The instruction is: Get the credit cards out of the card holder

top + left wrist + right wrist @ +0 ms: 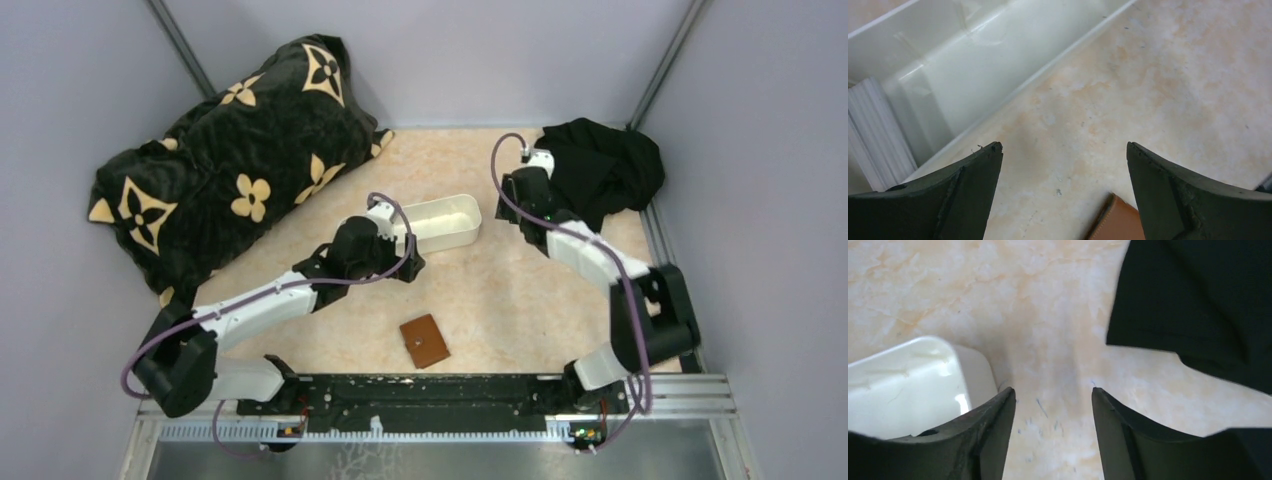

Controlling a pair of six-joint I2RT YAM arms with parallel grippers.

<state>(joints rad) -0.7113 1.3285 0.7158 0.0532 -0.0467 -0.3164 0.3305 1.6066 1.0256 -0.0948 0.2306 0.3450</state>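
Observation:
The card holder point(425, 340) lies folded shut on the table near the front, its brown leather side up. One corner of the card holder point(1117, 223) shows at the bottom of the left wrist view. The credit cards are hidden. My left gripper point(408, 262) point(1063, 146) hovers behind the card holder, beside the white tray, wide open with only bare table between its fingers. My right gripper point(512, 200) point(1052, 390) is farther back, off the tray's right end, jaws apart with nothing between them.
A long white plastic tray point(455, 212) point(948, 65) point(903, 385) stands mid-table. A black cloth point(605, 170) point(1198, 305) is heaped at the back right. A dark flower-patterned cushion point(230, 160) fills the back left. Grey walls enclose the table.

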